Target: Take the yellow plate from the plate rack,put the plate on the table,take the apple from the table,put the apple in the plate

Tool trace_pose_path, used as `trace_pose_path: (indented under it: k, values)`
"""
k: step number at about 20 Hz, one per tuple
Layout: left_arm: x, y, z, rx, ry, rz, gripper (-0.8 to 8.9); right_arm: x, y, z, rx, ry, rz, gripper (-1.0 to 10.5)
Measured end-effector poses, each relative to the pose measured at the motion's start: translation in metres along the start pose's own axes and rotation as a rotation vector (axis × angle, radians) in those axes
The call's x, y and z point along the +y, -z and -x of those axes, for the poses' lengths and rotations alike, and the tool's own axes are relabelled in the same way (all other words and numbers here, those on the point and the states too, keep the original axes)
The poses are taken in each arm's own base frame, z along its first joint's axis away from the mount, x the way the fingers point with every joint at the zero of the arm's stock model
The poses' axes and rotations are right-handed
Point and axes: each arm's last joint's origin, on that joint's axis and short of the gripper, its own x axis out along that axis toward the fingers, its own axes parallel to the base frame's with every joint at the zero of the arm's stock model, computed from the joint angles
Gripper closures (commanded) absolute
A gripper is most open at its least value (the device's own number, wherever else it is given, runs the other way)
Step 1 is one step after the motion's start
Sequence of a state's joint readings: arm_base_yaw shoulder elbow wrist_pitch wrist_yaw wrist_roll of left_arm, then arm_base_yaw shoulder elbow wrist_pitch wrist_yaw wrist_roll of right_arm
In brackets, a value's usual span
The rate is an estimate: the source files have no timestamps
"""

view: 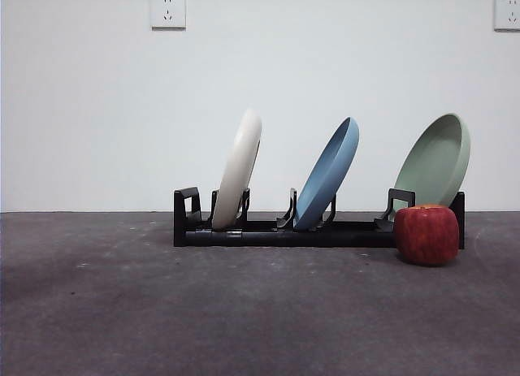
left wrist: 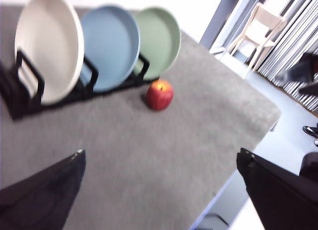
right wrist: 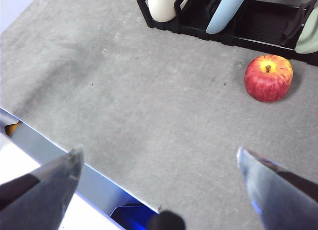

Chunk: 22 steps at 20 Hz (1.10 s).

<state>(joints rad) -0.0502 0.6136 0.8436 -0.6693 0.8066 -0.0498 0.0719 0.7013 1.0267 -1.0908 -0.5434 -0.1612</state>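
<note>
The yellow plate [view: 239, 170] [left wrist: 48, 43] [right wrist: 164, 2], cream-coloured, leans in the leftmost slot of the black plate rack [view: 276, 230] [left wrist: 22, 98] [right wrist: 258, 29]. The red apple [view: 426, 234] [left wrist: 159, 94] [right wrist: 268, 77] sits on the grey table [view: 203, 311] [left wrist: 139, 150] [right wrist: 124, 91] just in front of the rack's right end. Neither arm shows in the front view. My left gripper [left wrist: 159, 190] hangs open above the table, well back from the rack. My right gripper [right wrist: 159, 185] is open too, over the table's near edge, away from the apple.
A blue plate [view: 327, 175] [left wrist: 110, 46] stands in the rack's middle slot and a sage-green plate [view: 439, 161] [left wrist: 158, 38] at its right end. The table edge [right wrist: 49, 150] drops off near the right gripper. A chair [left wrist: 256, 29] stands beyond the table.
</note>
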Motion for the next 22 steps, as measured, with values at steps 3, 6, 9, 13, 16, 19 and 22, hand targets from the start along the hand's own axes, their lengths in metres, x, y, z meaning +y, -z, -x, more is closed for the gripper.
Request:
trace_pose_path:
  k: [3,6,9,13,16,19,22]
  values:
    - [0.002,-0.025,-0.014,-0.042,0.04,-0.056,1.23,0.0,0.0,0.0,0.0,0.0,0.0,3.7]
    - [0.006,-0.056,-0.042,-0.047,0.031,-0.096,1.23,-0.001,-0.001,-0.002,0.007,-0.001,-0.004,3.7]
    - [0.014,-0.084,-0.085,-0.035,0.048,-0.123,1.24,-0.003,-0.002,-0.004,0.018,-0.003,-0.011,3.7]
    - [0.03,-0.119,-0.148,-0.032,0.052,-0.142,1.24,-0.004,-0.002,-0.006,0.024,-0.004,-0.015,3.8]
    - [0.057,-0.129,-0.199,0.017,0.006,-0.103,1.24,-0.004,-0.002,-0.006,0.024,-0.006,-0.015,3.8]
    - [0.084,-0.125,-0.244,0.074,-0.017,-0.051,1.25,-0.004,-0.003,-0.006,0.024,-0.007,-0.015,3.8]
    - [0.105,-0.114,-0.275,0.112,-0.038,-0.011,1.25,-0.004,-0.003,-0.006,0.025,-0.007,-0.015,3.8]
